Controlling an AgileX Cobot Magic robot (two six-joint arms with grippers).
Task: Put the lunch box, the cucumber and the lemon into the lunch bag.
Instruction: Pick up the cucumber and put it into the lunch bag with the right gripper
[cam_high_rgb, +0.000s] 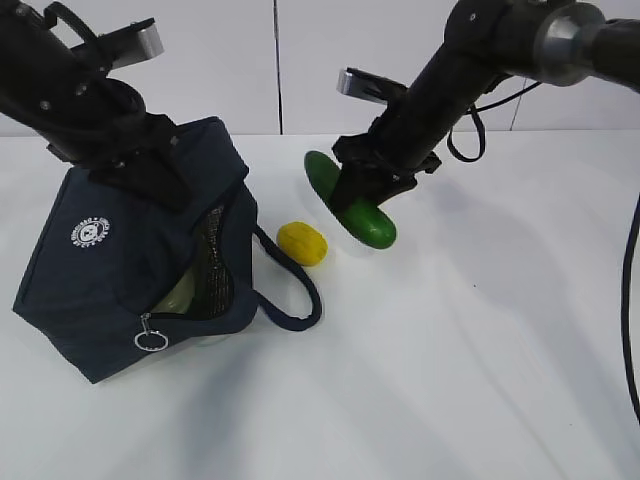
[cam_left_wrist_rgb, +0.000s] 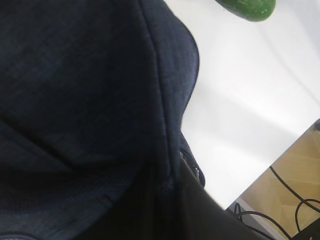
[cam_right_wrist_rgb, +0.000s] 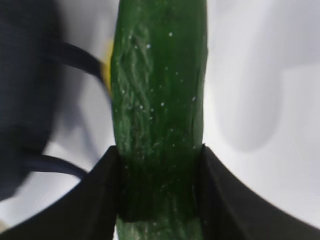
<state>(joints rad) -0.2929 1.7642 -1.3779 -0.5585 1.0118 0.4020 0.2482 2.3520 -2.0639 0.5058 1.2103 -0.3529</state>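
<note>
Up close, right tool (cam_right_wrist_rgb: 160, 192) clamps cucumber (cam_right_wrist_rgb: 160, 100); only outside view shows whole lemon (cam_high_rgb: 302, 243).

Dark navy boxy fabric lunch bag (cam_high_rgb: 120, 270) sits tilted on the white counter (cam_high_rgb: 450, 380), mouth gaping toward the right, metal ring pull hanging at its lower front. Left gripper (cam_high_rgb: 140, 165) pinches the bag's top. Small bright yellow oval lemon (cam_high_rgb: 302, 243) lies just beside the bag's loop handle. Right gripper (cam_high_rgb: 365, 190) straddles the dark green smooth elongated cucumber (cam_high_rgb: 368, 225).
</note>
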